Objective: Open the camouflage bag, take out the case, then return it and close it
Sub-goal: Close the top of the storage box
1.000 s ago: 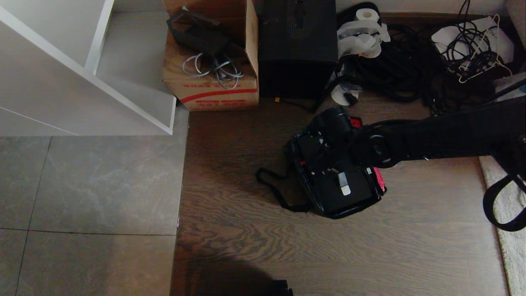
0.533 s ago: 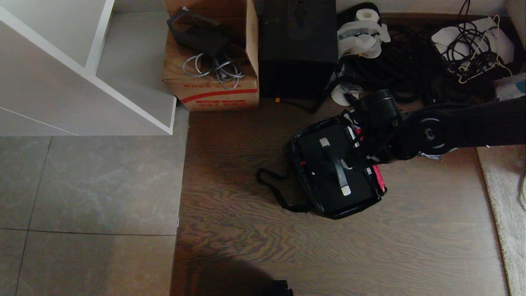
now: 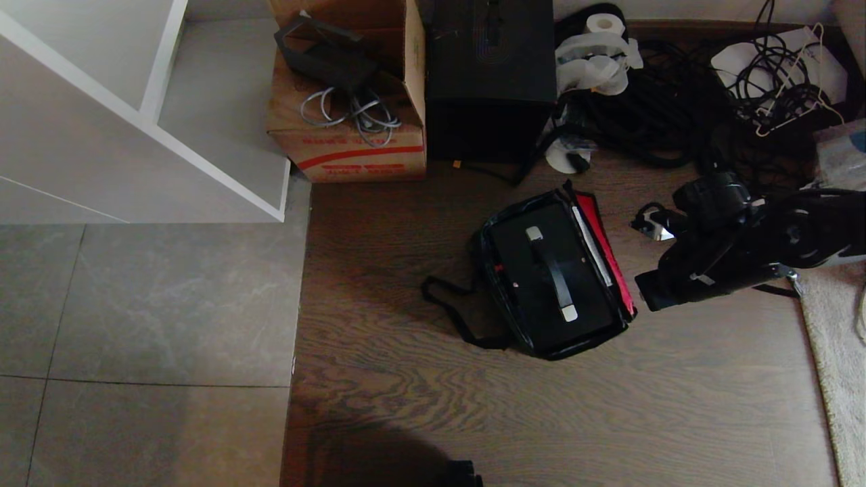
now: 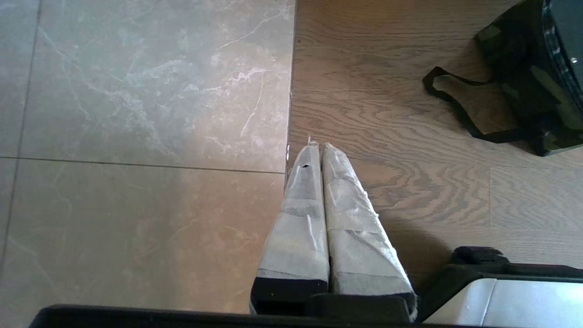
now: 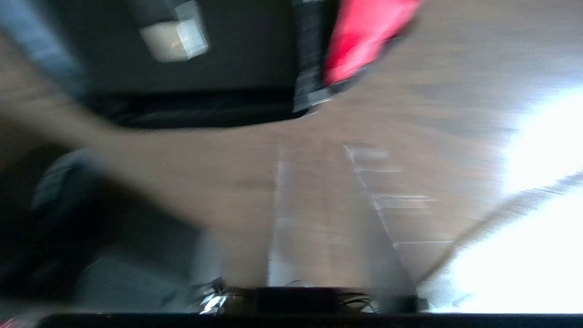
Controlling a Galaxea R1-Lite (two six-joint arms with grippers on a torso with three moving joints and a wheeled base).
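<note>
Pulling away now: your right gripper (image 3: 653,295), jaws together and empty, is swinging off the camouflage bag (image 3: 551,281) to its right, leaving the red-lined lid open. Inside, the case (image 3: 551,270) is still sitting, handle running from far-left to near-right. Lifting it out comes next, I'd judge.

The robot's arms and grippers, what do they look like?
The right arm is black and bulky, with round joint housings, a small white label and a silvery metal fitting near its wrist. The left gripper has two long tapered fingers wrapped in whitish tape, on a black base.
</note>
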